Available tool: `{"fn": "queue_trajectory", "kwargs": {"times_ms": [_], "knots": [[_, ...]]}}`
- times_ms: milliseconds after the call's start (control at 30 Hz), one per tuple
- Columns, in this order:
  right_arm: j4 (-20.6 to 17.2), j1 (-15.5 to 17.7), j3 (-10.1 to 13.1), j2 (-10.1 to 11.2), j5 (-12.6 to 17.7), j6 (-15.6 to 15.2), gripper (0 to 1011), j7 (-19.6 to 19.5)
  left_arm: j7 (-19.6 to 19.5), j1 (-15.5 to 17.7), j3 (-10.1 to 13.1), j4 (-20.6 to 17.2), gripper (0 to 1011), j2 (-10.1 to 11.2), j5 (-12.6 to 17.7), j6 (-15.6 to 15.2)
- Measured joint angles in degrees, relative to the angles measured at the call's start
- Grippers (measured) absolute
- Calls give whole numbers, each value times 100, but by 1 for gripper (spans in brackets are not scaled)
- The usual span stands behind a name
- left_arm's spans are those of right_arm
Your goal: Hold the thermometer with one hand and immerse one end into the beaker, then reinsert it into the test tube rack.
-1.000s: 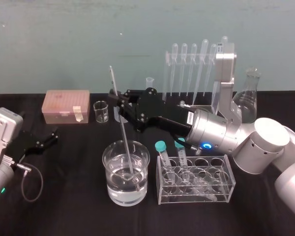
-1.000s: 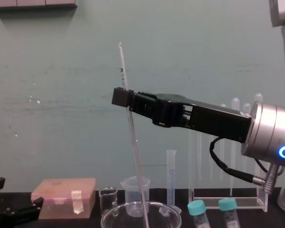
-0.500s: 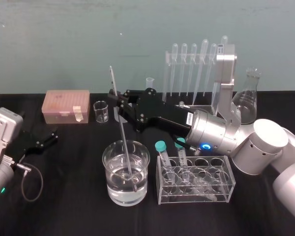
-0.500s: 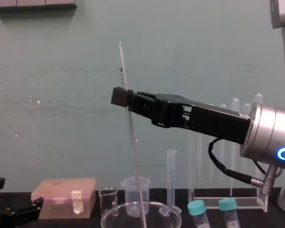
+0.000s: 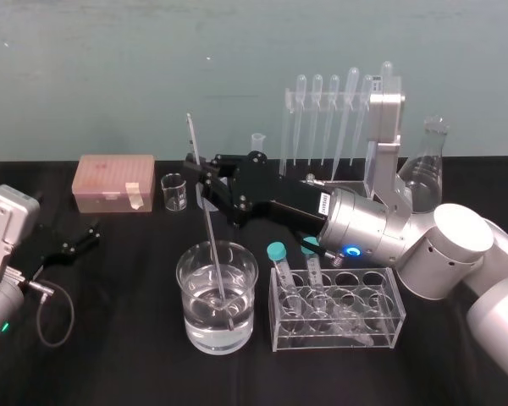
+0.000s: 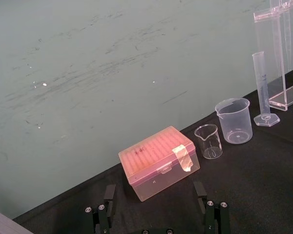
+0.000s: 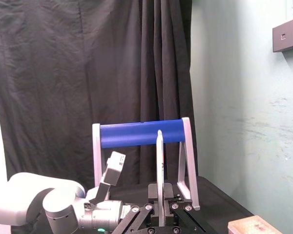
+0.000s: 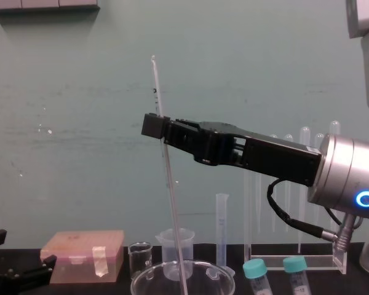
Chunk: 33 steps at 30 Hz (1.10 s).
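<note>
Tabletop (image 5: pixel 118 338); thermometer (image 8: pixel 157 92) seemingly within right tool (image 8: pixel 155 126)

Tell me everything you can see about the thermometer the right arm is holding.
The thermometer is a very long, pencil-thin rod of whitish glass, with tiny dark scale marks near its upper end. The right gripper is shut on it, fingers pinching its upper part. It stands nearly upright, leaning slightly. Its lower end dips into the water in the beaker; whether it touches the glass cannot be told.
</note>
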State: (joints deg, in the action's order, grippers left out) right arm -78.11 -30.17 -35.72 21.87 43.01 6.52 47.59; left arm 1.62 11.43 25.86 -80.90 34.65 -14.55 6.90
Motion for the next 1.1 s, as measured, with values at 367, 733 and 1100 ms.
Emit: {"fn": "queue_trajectory", "kwargs": {"times_ms": [367, 733, 1100], "knots": [[10, 12, 9, -3, 13, -5, 58, 4, 0, 0, 0, 0, 1008, 0, 0, 0], [-42, 62, 26, 27, 28, -17, 58, -1, 0, 0, 0, 0, 1008, 0, 0, 0], [-124, 119, 27, 57, 43, -35, 58, -31, 0, 0, 0, 0, 1008, 0, 0, 0]]}}
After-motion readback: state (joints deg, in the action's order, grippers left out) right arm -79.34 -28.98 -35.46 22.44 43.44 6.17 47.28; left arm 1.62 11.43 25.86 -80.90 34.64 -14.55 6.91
